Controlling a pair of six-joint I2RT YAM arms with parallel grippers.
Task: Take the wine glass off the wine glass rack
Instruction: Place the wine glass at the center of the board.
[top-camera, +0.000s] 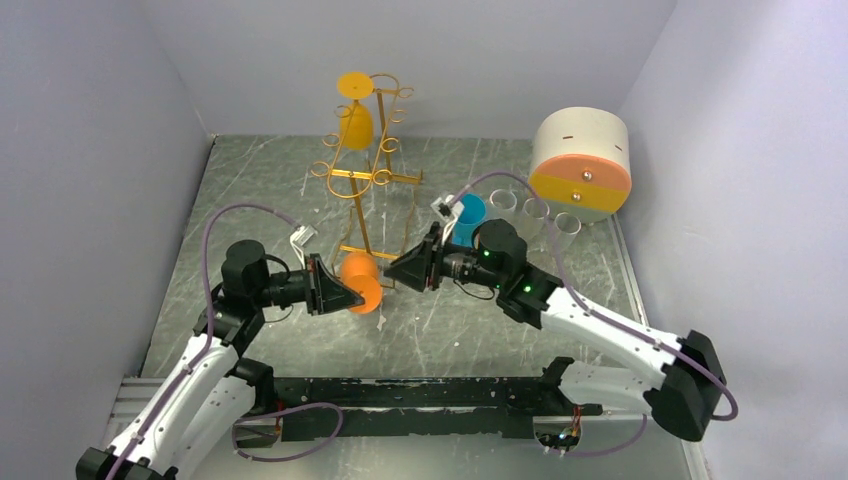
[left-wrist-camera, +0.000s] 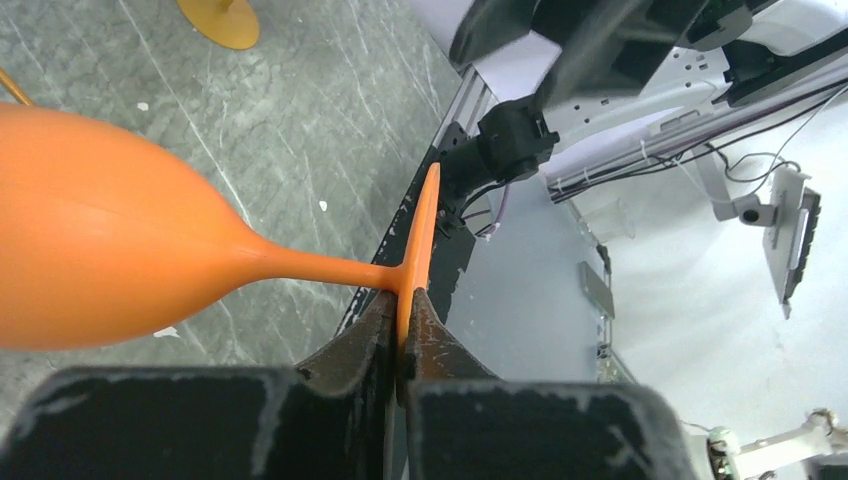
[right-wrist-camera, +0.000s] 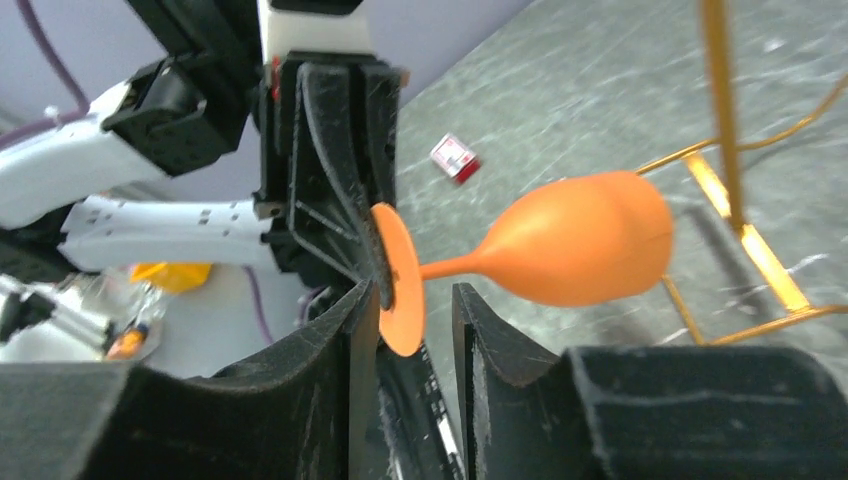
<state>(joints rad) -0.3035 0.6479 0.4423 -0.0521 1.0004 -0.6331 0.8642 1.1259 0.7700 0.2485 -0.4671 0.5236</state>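
One orange glass (left-wrist-camera: 100, 260) sideways near rack (top-camera: 365, 175): I've got L gripper (left-wrist-camera: 403, 305) clamped on its foot; R gripper (right-wrist-camera: 412, 300) loose, jaws apart just clear of foot.

Orange on streaked grey.
The plastic wine glass (top-camera: 360, 283) was orange, the thin wire wine glass rack (top-camera: 366, 178) gold-orange, the tabletop (top-camera: 262, 182) grey with pale streaks, the round drum (top-camera: 580, 148) white, orange and yellow.
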